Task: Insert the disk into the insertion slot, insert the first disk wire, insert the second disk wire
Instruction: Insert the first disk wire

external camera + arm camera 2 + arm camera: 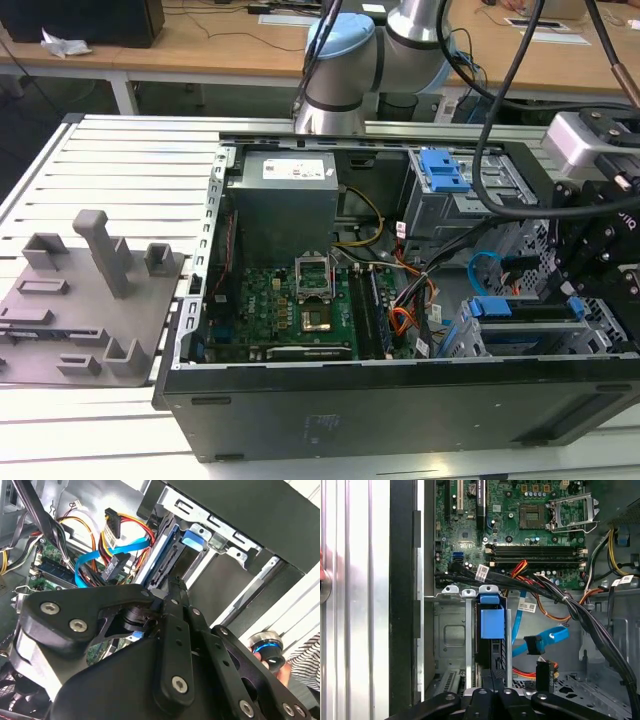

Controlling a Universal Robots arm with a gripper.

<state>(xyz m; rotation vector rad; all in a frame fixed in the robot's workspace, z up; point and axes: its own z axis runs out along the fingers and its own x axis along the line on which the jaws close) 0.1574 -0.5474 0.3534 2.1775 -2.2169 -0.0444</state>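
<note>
- The black computer case [400, 410] lies open on its side, and my claw [492, 676] reaches into its drive corner.
- Farthest ahead of my claw is the grey power supply [285, 205]. Its white label [300, 168] carries print that I cannot make out.
- The green motherboard [535, 530] lies ahead of my claw, past the drive bay.
- The insertion slot [451, 635], a grey metal cage, stands right in front of my claw.
- The disk [492, 625] sits in that slot, seen edge-on, with its blue carrier handle facing me in line with my claw.
- My claw is drawn together tip to tip, with nothing between. The tips are at the disk's near edge, and I cannot tell whether they touch it.
- A bundle of black cables [570, 605] crosses ahead of the disk. The white tags [482, 572] on it are too small to read.
- The second disk wire [552, 636] loops to one side of my claw, beside the disk. Its dark plug [534, 645] hangs apart from the disk.
- An orange-and-black wire plug [543, 672] hangs nearer my claw, near that dark plug.
- To the left of my claw, outside the case, a person's hand [282, 670] with a striped sleeve holds a black knob [265, 650] with a blue ring.
</note>
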